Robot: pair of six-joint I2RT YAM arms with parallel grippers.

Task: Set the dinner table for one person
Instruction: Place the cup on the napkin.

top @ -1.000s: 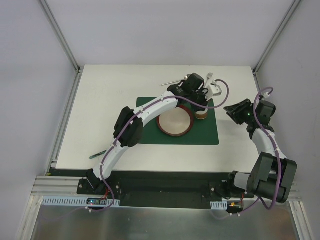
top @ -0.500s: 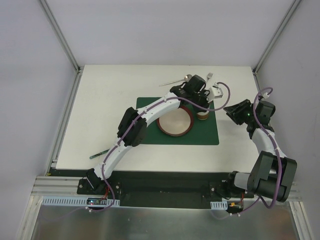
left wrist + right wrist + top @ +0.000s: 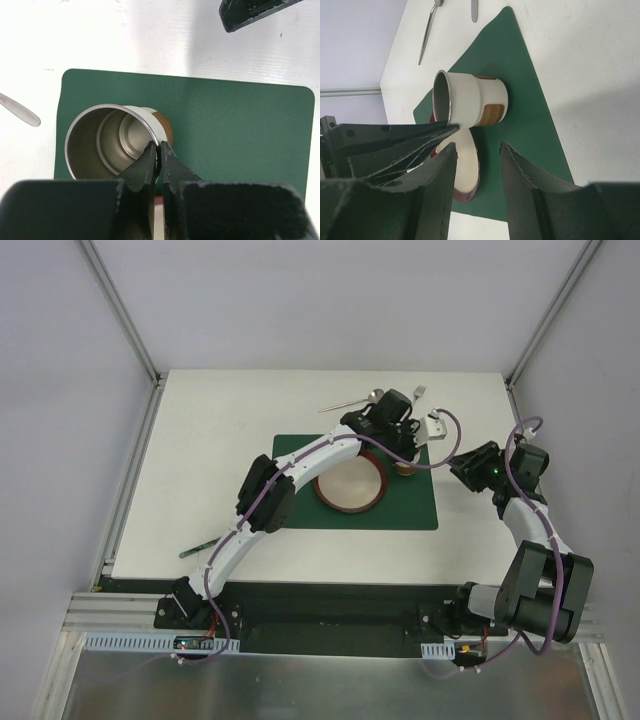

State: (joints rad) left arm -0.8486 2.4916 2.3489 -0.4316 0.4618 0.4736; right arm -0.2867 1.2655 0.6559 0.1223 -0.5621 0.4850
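A white cup [image 3: 405, 468] with a brown band and steel inside [image 3: 107, 145] is at the far right corner of the green placemat [image 3: 420, 508] on the white dinner table [image 3: 215, 440]. My left gripper [image 3: 160, 145] reaches over the plate and is shut on the cup's rim, one finger inside and one outside. In the right wrist view the cup [image 3: 470, 102] shows beside the left fingers [image 3: 405, 137]. Whether its base touches the mat I cannot tell. My right gripper [image 3: 477, 146] hangs open and empty just right of the mat [image 3: 525, 95], facing the cup.
A red-rimmed cream plate [image 3: 350, 483] lies in the mat's middle, close beside the cup. A spoon [image 3: 350, 402] and a fork [image 3: 418, 393] lie on the table behind the mat. A green-handled utensil [image 3: 195, 551] lies near the front left edge.
My left gripper has shifted slightly right with the cup in it. My right gripper has eased a little down and toward the mat.
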